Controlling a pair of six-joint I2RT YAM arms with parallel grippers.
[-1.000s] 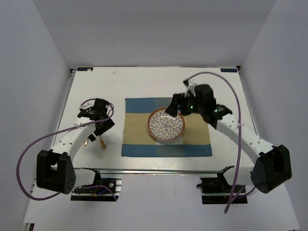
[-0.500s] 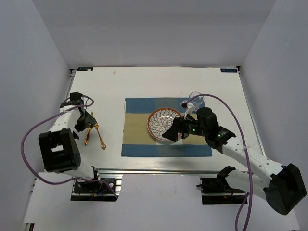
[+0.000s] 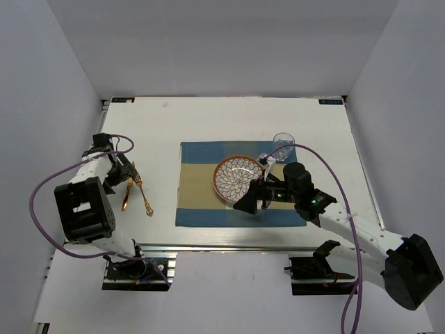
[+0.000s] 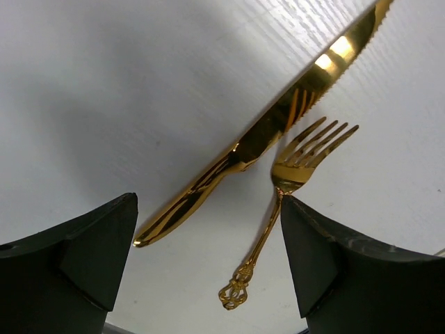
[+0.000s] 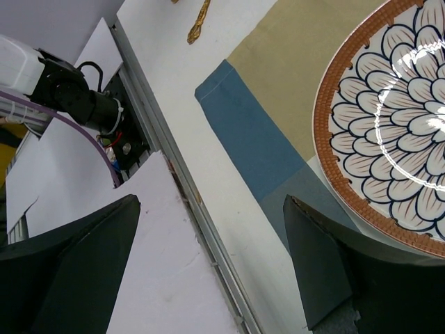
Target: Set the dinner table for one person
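Top external view, near to far.

- **Right gripper** (image 3: pixel 252 203): fingers spread and empty, over the near edge of the striped placemat (image 3: pixel 201 216), just beside the flowered plate (image 3: pixel 240 179).
- **Gold fork** (image 4: pixel 292 170) and **gold knife** (image 4: pixel 257 139): flat on the dinner table (image 3: pixel 208 118), which lies under everything. Both sit left of the placemat, tines just beside the blade, handle ends apart.
- **Left gripper** (image 4: pixel 208 229): fingers released, nothing held, above both utensils.
- **Clear glass** (image 3: pixel 283 145): near the placemat's far right corner.

Handling note: the step is probably lifting one utensil. Descend over a single handle where the pair diverges, close across its narrow width, and avoid dragging the neighbour.
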